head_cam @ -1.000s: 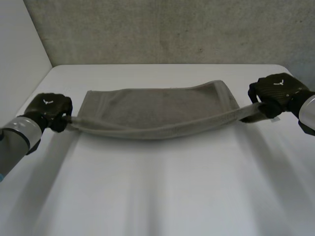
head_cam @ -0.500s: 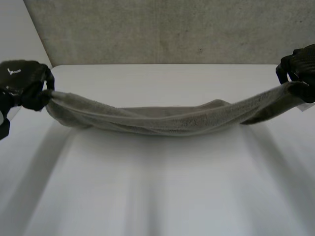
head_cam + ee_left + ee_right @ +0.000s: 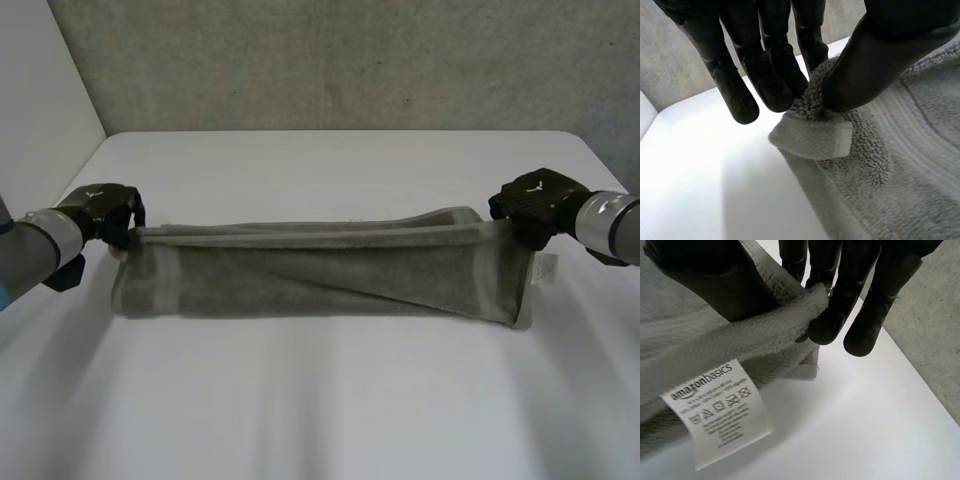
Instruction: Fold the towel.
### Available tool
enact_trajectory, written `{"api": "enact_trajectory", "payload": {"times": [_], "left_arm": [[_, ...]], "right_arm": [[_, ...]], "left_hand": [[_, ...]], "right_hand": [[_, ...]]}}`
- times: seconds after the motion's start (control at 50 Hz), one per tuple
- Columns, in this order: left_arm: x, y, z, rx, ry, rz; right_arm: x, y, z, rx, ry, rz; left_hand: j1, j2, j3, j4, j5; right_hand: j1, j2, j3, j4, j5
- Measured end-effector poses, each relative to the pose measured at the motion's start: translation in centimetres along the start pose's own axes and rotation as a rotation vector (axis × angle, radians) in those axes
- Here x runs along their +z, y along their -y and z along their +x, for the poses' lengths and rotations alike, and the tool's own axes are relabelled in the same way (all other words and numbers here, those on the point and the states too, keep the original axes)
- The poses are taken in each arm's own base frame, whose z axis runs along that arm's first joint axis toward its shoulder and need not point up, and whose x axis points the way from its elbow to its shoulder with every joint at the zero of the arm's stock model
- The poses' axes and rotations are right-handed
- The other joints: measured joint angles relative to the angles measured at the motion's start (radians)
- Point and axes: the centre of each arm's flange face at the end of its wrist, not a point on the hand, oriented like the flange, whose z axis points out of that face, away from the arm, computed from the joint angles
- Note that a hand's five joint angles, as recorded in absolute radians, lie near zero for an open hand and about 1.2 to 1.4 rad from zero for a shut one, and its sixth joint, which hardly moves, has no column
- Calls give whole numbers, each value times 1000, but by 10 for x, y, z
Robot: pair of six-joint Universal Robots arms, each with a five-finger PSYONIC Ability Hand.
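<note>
A grey towel (image 3: 320, 275) hangs as a long band across the middle of the table, its lower edge near the tabletop. My left hand (image 3: 100, 212) pinches the towel's left end: in the left wrist view the thumb (image 3: 880, 60) presses a corner of the towel (image 3: 815, 135) against the fingers (image 3: 765, 75). My right hand (image 3: 535, 205) pinches the right end; its fingers (image 3: 840, 300) and thumb clamp the towel's edge (image 3: 740, 335), with the white care label (image 3: 720, 410) hanging below.
The white table (image 3: 320, 400) stretches wide in front of the towel and behind it. A grey wall (image 3: 350, 60) stands at the far edge, and a white panel (image 3: 40, 90) rises at the far left.
Both hands lifted the towel's ends high and apart, then came back down and forward. The towel now hangs doubled as a flat band instead of sagging between the hands.
</note>
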Motion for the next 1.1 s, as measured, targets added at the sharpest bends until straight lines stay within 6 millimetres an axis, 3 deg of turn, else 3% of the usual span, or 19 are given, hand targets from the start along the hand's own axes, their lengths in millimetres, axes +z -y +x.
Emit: {"api": "enact_trajectory", "payload": {"times": [0.14,0.5,0.58,0.68,0.74,0.84,0.9,1.1], "left_arm": [[24,-2,-3,7,18,3],[52,-6,6,21,3,41],[56,-7,8,26,-2,51],[61,-7,10,31,-4,63],[63,-6,9,31,5,69],[66,-1,5,18,41,90],[66,2,4,4,56,103],[59,17,4,-31,73,145]], "right_arm": [[28,-8,-2,-27,-35,45],[59,-12,-3,-56,-100,112],[64,-13,-4,-61,-107,117],[70,-16,-5,-67,-115,123],[73,-17,-5,-73,-126,131],[79,-18,-1,-87,-175,145],[81,-16,1,-83,-205,155],[76,2,14,-16,-286,244]], "left_hand": [[0,5,5,0,0],[-1,5,4,-1,-1],[-113,-156,-165,-182,-135],[-479,-511,-500,-525,-495],[-595,-618,-621,-640,-621],[-966,-1006,-1010,-1023,-1016],[-997,-1034,-1044,-1050,-1053],[-997,-1036,-1044,-1051,-1056]], "right_hand": [[0,0,0,0,3],[0,0,0,0,8],[0,0,0,0,8],[0,0,0,0,11],[-141,-136,-135,-147,-149],[-992,-1004,-970,-981,-1023],[-1087,-1082,-1074,-1078,-1102],[-1098,-1082,-1076,-1078,-1102]]}}
